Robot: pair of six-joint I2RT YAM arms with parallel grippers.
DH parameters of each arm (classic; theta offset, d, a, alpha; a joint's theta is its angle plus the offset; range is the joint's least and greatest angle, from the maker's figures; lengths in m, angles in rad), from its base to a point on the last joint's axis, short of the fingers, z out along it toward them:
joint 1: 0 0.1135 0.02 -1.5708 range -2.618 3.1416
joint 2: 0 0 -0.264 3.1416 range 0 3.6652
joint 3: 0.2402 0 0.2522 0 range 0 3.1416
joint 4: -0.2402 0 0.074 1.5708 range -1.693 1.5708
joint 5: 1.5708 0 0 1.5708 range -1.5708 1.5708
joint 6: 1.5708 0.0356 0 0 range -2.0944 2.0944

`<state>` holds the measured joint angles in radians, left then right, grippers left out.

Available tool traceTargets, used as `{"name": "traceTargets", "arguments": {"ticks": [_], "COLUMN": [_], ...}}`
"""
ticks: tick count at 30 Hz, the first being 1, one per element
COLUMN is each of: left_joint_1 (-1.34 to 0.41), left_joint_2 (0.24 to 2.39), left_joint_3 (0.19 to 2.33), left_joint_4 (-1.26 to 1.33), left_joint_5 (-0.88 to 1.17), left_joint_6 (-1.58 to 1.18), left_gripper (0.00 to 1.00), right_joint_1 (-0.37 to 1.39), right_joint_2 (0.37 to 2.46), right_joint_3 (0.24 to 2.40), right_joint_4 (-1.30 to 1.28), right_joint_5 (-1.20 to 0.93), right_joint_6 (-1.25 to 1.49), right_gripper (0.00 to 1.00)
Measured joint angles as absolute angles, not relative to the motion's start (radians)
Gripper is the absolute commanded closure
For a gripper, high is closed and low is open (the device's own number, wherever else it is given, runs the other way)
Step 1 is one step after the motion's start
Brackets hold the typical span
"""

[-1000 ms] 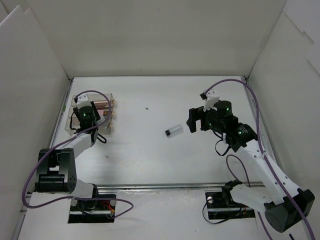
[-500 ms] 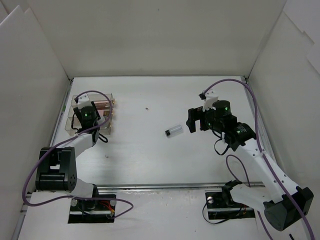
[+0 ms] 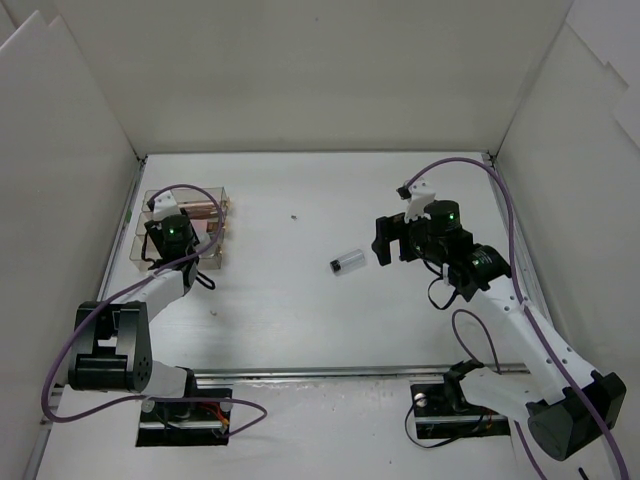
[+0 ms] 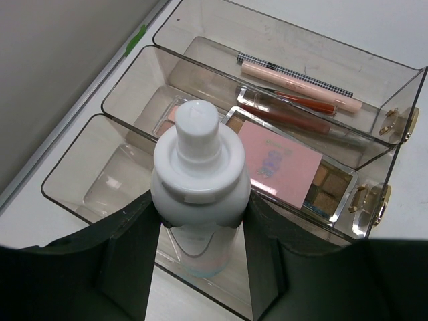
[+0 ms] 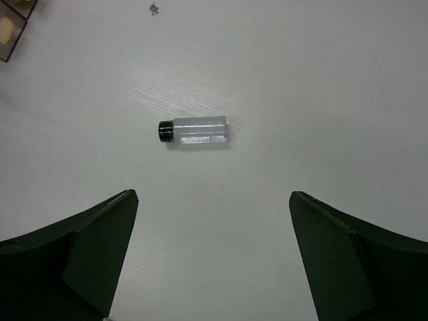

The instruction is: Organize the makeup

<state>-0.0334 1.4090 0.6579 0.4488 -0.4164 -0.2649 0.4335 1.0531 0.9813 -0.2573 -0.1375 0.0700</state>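
Far left on the table [image 3: 300,330], the left gripper [image 4: 197,257] pinches a white-capped bottle [image 4: 198,164] upright between its fingers, over the near compartment of the clear box [image 4: 374,73]. Whether the bottle's base touches the floor there cannot be told. The middle compartment holds a palette [image 4: 329,190] with a pink compact [image 4: 277,164] lying on it. A pink pencil [image 4: 301,79] lies in the far compartment beside a thin checked one. Dark red sticks [image 4: 294,112] lie between pencil and palette; which compartment they are in is unclear. Mid-table, well apart from the box, a clear bottle [image 5: 195,130] with a black cap lies on its side. The right gripper [image 5: 212,221] hangs near it, to its right in the top view, jaws spread wide and touching nothing.
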Motion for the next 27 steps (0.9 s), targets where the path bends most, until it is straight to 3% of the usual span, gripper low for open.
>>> {"name": "traceTargets", "arguments": {"ticks": [12,27], "left_joint_1": [-0.034,-0.034], "left_joint_2": [1.401,1.321], "left_joint_3": [0.658,0.658], "left_joint_4": [0.437,0.381], "left_joint_5": [-0.418,-0.435], "left_joint_6": [-0.272,-0.327], "left_gripper": [0.38,0.3], "right_joint_1": [0.434,0.434], "right_joint_2": [1.053,1.06], "right_joint_3": [0.979,0.978], "right_joint_4": [-0.258,-0.257], "right_joint_5": [-0.146,-0.147], "right_joint_6": [0.07,0.063], "right_gripper": [0.06,0.07]}}
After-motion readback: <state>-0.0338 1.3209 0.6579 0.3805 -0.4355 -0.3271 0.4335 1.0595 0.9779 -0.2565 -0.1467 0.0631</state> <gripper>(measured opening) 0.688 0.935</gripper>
